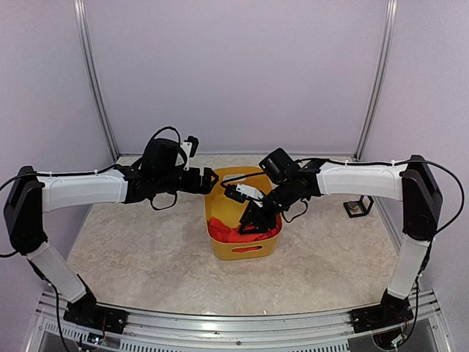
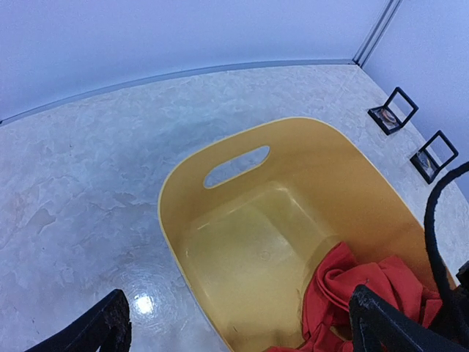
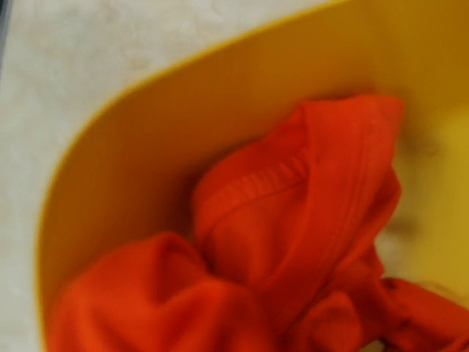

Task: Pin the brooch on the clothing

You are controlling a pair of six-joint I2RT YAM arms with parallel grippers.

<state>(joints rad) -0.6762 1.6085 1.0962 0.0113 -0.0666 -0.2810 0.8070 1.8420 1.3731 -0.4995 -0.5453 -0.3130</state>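
Arm bases: on the rail along the near edge of the counter.
Left hand: fingers spread wide, holding nothing, at the far left rim of the tub.
Right hand: down inside the tub, on or just above the T-shirt; I cannot tell its grip.
Tub: yellow plastic, cut-out handles, mid-counter.
T-shirt: red-orange, crumpled in the tub's near end.
Black frames: two small ones near the counter's right edge.
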